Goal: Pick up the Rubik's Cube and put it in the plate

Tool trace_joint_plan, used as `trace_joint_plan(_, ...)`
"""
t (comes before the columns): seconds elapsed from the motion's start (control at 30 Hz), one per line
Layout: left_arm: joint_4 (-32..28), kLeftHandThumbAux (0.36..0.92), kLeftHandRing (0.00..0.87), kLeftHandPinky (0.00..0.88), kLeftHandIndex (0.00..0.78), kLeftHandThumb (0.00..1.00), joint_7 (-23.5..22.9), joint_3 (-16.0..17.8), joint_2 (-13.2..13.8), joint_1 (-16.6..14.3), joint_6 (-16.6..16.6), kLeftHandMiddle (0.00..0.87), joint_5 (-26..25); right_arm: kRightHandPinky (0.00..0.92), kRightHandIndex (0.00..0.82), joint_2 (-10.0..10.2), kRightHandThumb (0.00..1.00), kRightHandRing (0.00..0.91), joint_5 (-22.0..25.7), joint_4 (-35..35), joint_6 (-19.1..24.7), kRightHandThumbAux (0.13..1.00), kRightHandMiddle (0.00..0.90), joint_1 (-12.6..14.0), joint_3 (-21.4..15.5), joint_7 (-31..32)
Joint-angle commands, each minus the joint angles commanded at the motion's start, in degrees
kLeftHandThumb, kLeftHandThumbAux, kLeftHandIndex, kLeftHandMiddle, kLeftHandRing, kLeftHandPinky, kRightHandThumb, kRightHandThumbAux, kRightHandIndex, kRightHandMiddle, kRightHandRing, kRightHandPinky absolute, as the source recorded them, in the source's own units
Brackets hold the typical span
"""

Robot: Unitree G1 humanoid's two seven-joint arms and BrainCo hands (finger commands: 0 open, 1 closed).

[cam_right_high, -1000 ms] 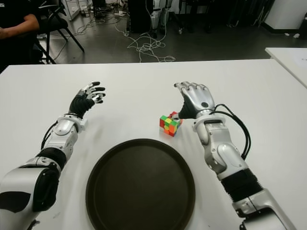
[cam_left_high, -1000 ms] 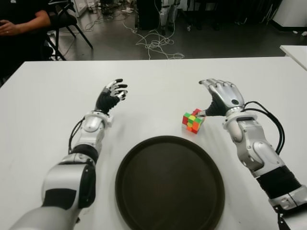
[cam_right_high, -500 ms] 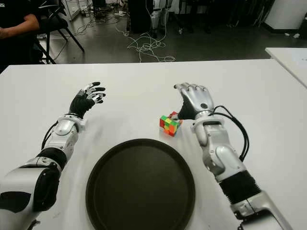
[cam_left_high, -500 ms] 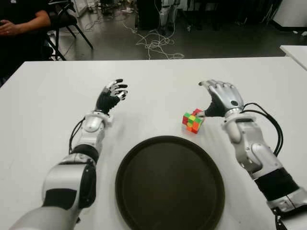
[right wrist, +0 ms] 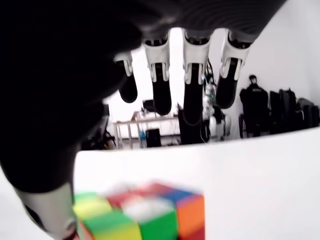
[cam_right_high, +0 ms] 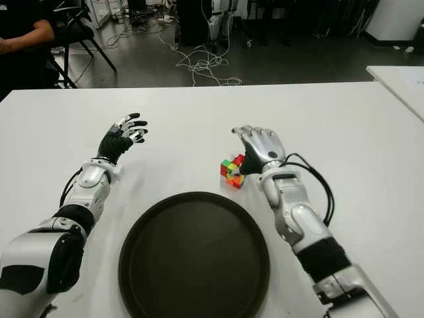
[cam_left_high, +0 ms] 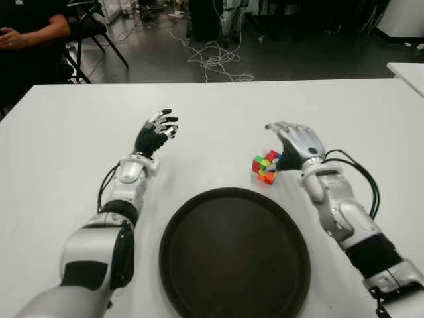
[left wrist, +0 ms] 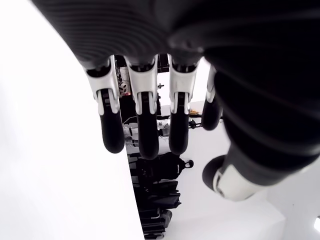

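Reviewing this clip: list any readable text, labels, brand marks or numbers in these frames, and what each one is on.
None can be read.
Rubik's Cube: plain coloured stickers, no logo visible.
Plate: dark and unmarked.
Right hand, open beside the cube, and left hand, open left of it: no legible markings.
Table: bare white.
Background room: nothing legible.
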Motion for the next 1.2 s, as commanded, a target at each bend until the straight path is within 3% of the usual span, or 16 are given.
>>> trace_joint_plan(0.67, -0.05, 0.736, 0.258, 0.286, 0.177, 0.118, 0.17, -0.3, 0.23, 0.01, -0.03, 0.261, 0.2, 0.256, 0.207, 1.58, 0.0, 0.271, 0.53, 4.53, 0.97, 0.774, 0.257, -1.53, 0.35, -2.21)
trace_joint_plan(1.07, -0.14, 0.711, 0.255, 0.289, 0.174, 0.12, -0.24, -0.08, 0.07, 0.22, -0.89, 0.257, -0.17, 0.244, 0.193, 2.0, 0.0, 0.262, 1.9, 6.29, 0.25, 0.796, 0.25, -1.88, 0.09, -3.02)
trace_joint_plan(1.2, -0.13, 0.704, 0.262, 0.294, 0.171, 0.122, -0.19, -0.08, 0.11, 0.23, -0.94, 0.26, -0.16, 0.285, 0.203, 2.23, 0.0, 0.291, 2.69, 8.63, -0.61, 0.805, 0.271, -2.54, 0.06, -3.87)
